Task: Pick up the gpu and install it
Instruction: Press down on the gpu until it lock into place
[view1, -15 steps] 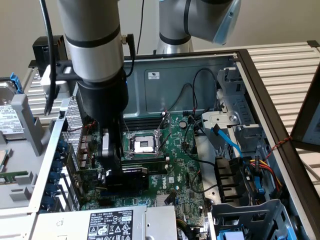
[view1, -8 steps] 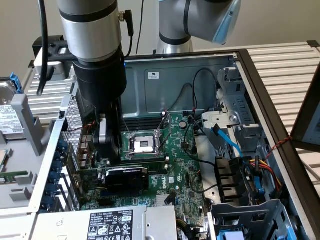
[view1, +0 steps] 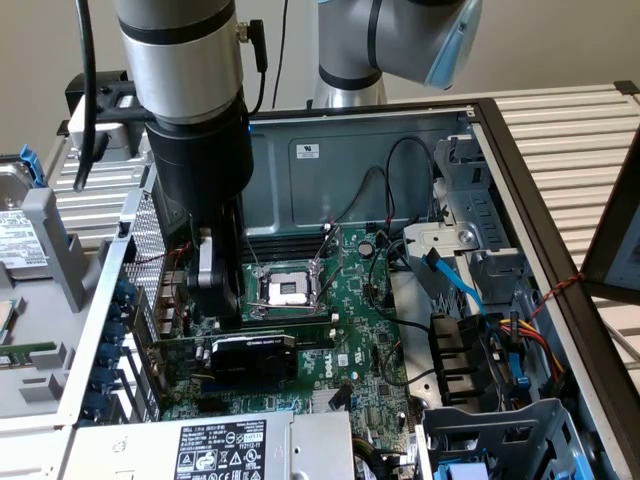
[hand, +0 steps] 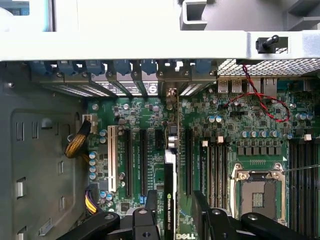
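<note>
1. The graphics card (view1: 255, 357) stood on edge in a slot of the motherboard (view1: 370, 330), inside the open computer case (view1: 520, 180); its black cooler faced the power supply (view1: 215, 445) at the case's near edge, and it looked seated or very nearly so, though how deep it sat could not be told.
2. The gripper (view1: 212, 300) hung directly above the card, toward the end nearer the case's slotted rear wall on the exterior view's left; the card lay straight below it, close, with no clear contact visible.
3. In the wrist view the card (hand: 170, 200) appeared as a thin dark strip running between the two black fingers (hand: 145, 222); the gripper (hand: 172, 220) had its fingers spread apart, one on each side of the card's top edge, not pressing it.
4. The card's long axis ran parallel to the neighbouring expansion slots (hand: 142, 160), from the rear wall's bracket openings (hand: 150, 87) toward the middle of the motherboard; the fingers' gap lay across that axis.
5. The empty processor socket (view1: 285, 290) sat just beyond the card, toward the case's far edge.
</note>
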